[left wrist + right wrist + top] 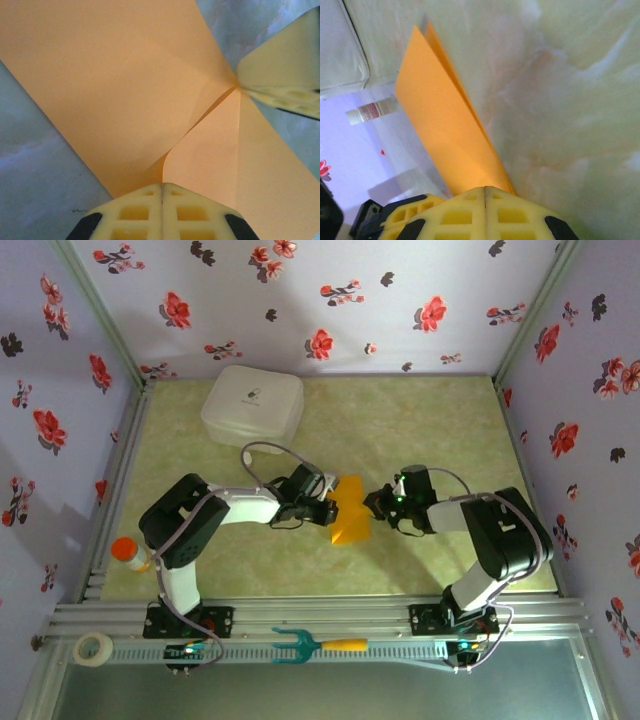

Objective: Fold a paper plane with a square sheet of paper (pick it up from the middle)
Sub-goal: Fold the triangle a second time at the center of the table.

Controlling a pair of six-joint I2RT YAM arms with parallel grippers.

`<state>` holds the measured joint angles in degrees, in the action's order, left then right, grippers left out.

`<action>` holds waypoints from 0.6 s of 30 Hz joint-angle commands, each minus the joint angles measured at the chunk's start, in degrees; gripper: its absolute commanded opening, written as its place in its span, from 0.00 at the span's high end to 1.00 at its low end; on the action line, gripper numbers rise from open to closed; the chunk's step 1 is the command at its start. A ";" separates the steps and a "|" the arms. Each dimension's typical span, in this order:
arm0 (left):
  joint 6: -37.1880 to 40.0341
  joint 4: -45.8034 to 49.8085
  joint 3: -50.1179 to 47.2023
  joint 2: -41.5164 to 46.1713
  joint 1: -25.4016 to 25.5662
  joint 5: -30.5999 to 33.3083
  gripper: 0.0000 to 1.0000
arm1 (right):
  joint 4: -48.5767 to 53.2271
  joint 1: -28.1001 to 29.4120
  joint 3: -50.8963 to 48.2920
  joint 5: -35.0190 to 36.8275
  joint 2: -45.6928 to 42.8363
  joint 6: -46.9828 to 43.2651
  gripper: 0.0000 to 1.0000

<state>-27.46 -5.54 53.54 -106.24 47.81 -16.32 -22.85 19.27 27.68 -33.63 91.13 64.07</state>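
Note:
The orange sheet of paper (350, 510) lies on the mat between my two grippers, folded along a centre crease with its flaps splayed. My left gripper (327, 508) is shut on its left edge. In the left wrist view the paper (125, 85) spreads above the closed fingertips of the left gripper (162, 186), and the right gripper's fingers (282, 70) pinch the far corner. My right gripper (378, 502) is shut on the right edge. In the right wrist view the doubled paper (445, 125) rises from the closed tips of the right gripper (485, 190).
A white lidded container (253, 405) stands at the back left of the mat. An orange-capped bottle (128, 553) lies at the left edge. A tape roll (94, 648) and a teal fork tool (310, 645) rest on the front rail. Floral walls enclose three sides.

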 commanded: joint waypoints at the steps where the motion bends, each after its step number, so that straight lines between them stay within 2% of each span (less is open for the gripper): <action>1: 0.48 3.96 -0.27 -1.87 -0.23 0.52 0.95 | 7.23 0.81 2.86 0.24 -4.64 -2.78 0.94; 3: 0.48 3.96 -0.19 -1.93 -0.20 0.45 0.95 | 13.82 2.66 5.20 0.75 -5.72 -6.26 0.94; 6: 0.66 4.13 -0.01 -2.18 -0.26 0.45 0.95 | 17.89 5.19 6.24 1.93 -5.68 -7.99 0.94; 13: 0.66 4.39 0.12 -2.31 -0.25 0.30 0.95 | 14.83 9.54 7.73 0.14 -1.20 -6.98 0.95; 18: 0.76 4.48 0.07 -2.31 -0.27 0.36 0.95 | 13.24 9.74 7.17 0.29 1.47 -7.20 0.95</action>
<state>-27.46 -5.48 53.63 -106.30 47.81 -16.36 -9.28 28.77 33.82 -33.23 91.11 58.04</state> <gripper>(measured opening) 0.060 0.060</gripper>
